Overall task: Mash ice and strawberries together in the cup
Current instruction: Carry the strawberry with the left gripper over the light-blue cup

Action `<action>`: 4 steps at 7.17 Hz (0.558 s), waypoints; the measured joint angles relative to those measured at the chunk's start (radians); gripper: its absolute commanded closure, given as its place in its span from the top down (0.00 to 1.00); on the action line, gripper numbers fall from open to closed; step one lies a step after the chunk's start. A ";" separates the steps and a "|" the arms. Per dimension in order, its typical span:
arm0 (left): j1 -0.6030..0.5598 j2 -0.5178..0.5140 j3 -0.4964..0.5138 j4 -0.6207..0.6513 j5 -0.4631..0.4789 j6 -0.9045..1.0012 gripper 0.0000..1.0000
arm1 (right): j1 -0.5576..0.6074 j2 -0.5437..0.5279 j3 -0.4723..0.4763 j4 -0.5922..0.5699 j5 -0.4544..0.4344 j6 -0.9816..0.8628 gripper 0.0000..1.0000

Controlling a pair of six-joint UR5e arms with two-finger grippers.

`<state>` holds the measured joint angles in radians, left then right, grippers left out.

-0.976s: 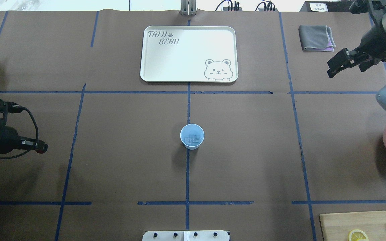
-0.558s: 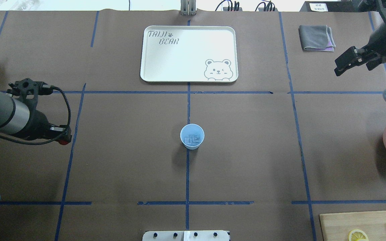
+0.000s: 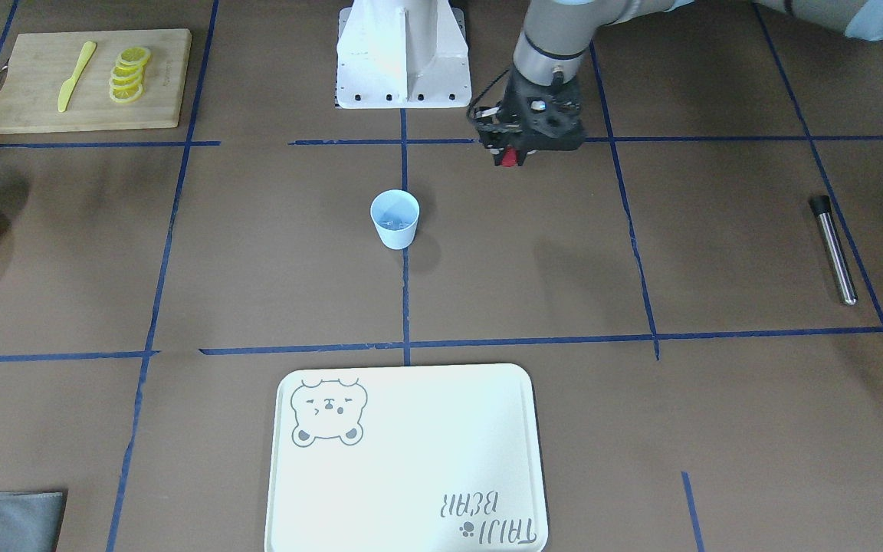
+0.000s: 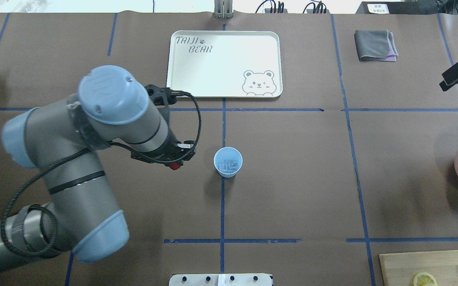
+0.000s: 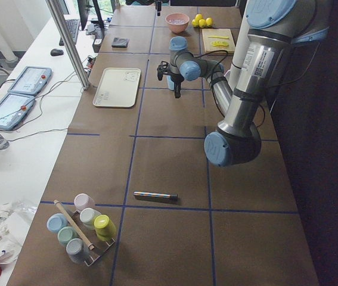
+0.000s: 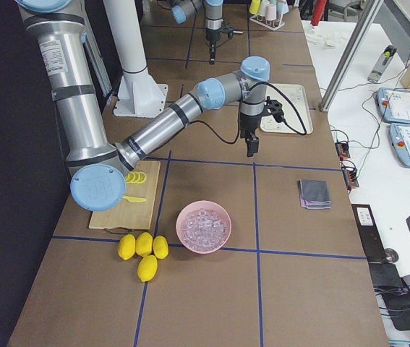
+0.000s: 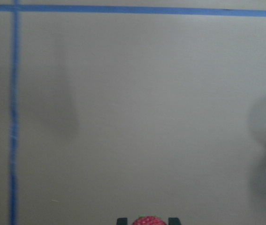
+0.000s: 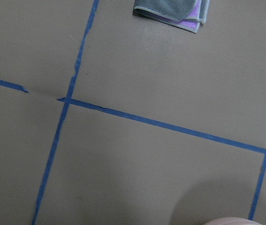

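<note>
While the left tool (image 4: 175, 165) pinches the strawberry (image 7: 149, 221), the cup (image 4: 228, 161) stands near, to its right.

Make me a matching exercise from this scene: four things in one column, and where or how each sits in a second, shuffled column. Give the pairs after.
Things:
1. strawberry
2. cup
3. lemon slices
4. grey cloth

Place or state:
A. laid in an overlapping row on the wooden board
B. pinched in the left gripper
C. standing upright with ice inside
D. folded flat at the far side, on the robot's right

Pairs: 1-B, 2-C, 3-A, 4-D
</note>
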<state>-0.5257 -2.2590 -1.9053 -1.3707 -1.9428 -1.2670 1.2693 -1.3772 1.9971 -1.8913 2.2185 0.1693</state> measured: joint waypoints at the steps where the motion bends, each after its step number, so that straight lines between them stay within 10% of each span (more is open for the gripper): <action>1: 0.026 -0.088 0.090 -0.017 0.027 -0.027 0.01 | 0.025 -0.023 -0.008 0.000 0.001 -0.048 0.99; 4: 0.065 -0.168 0.264 -0.162 0.085 -0.052 0.01 | 0.044 -0.043 -0.016 0.000 0.003 -0.084 0.99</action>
<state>-0.4604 -2.4266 -1.6417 -1.5327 -1.8583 -1.3186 1.3128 -1.4206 1.9813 -1.8911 2.2211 0.0857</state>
